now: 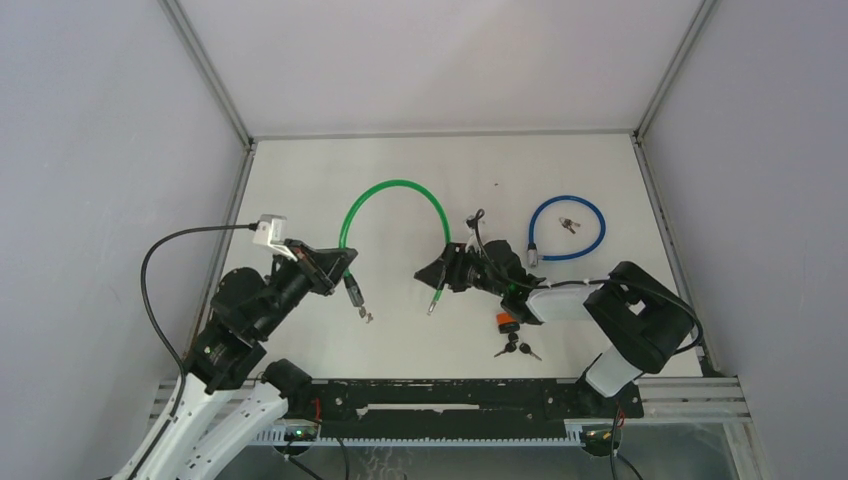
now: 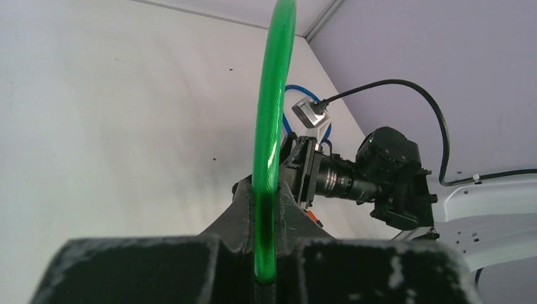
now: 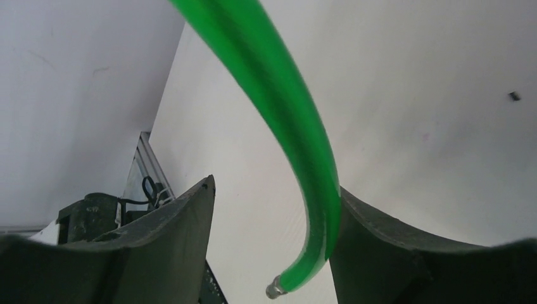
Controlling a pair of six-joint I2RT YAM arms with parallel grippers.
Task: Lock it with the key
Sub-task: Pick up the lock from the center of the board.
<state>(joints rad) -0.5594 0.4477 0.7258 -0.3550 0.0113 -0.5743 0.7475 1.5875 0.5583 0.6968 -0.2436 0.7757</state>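
Observation:
A green cable lock (image 1: 395,184) arches over the middle of the table. My left gripper (image 1: 338,266) is shut on the cable just above its dark lock body (image 1: 353,291). A small metal key (image 1: 368,317) lies at the end of that body. In the left wrist view the cable (image 2: 269,126) is pinched between my fingers (image 2: 297,221). My right gripper (image 1: 440,272) is open around the cable's other end, whose metal pin (image 1: 432,308) hangs free. In the right wrist view the cable (image 3: 297,139) rests against one finger (image 3: 380,240), with the pin tip (image 3: 273,291) below.
A blue cable lock (image 1: 568,228) with small keys inside its loop lies at the back right. An orange-tagged key (image 1: 508,322) and black keys (image 1: 516,349) lie near the front beside the right arm. Frame rails border the table's edges.

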